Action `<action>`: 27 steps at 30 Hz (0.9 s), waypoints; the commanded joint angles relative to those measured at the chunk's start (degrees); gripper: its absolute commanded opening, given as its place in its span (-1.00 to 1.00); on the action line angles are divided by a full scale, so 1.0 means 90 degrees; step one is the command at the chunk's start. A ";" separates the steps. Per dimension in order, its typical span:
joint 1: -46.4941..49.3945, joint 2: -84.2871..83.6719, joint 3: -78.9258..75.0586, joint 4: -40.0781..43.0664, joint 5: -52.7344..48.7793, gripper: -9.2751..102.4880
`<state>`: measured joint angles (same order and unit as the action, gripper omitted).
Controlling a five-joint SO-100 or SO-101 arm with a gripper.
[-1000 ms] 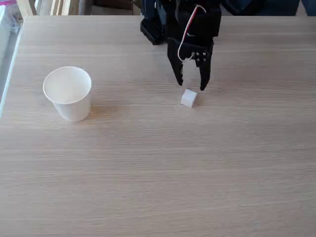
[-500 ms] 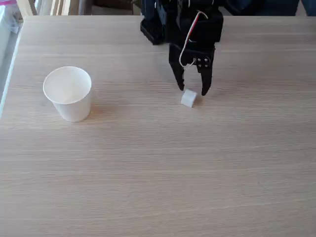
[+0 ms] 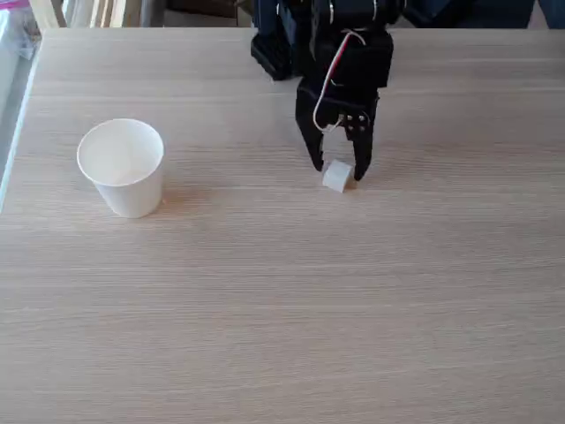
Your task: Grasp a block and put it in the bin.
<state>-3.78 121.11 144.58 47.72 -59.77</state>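
Observation:
A small white cube, the block (image 3: 336, 177), rests on the light wooden table right of centre. My black gripper (image 3: 339, 171) hangs over it from the arm at the top, open, one finger on each side of the cube. Whether the fingers touch the cube I cannot tell. The bin, a plain white paper cup (image 3: 122, 167), stands upright at the left, far from the gripper.
The arm's black base (image 3: 284, 40) sits at the table's far edge. The wooden table (image 3: 282, 300) stretches wide toward the front. A pale strip runs along the table's left edge (image 3: 12, 132).
The gripper has come down from just above and behind the cube until its fingers straddle it. Cube and cup have stayed in place.

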 commanded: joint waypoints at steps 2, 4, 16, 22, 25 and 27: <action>0.0020 -0.0098 -0.0264 -0.0078 -0.0078 -0.33; 0.0029 -0.0117 -0.0264 -0.0088 -0.0088 -0.33; 0.0117 -0.0166 -0.0244 -0.0264 -0.0313 -0.38; 0.0127 -0.0166 -0.0195 -0.0234 -0.0391 -0.62; 0.0146 -0.0146 -0.0176 -0.0234 -0.0430 -0.80; 0.0186 -0.0078 -0.0176 -0.0234 -0.0498 -0.83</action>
<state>-2.99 119.71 144.05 45.79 -63.46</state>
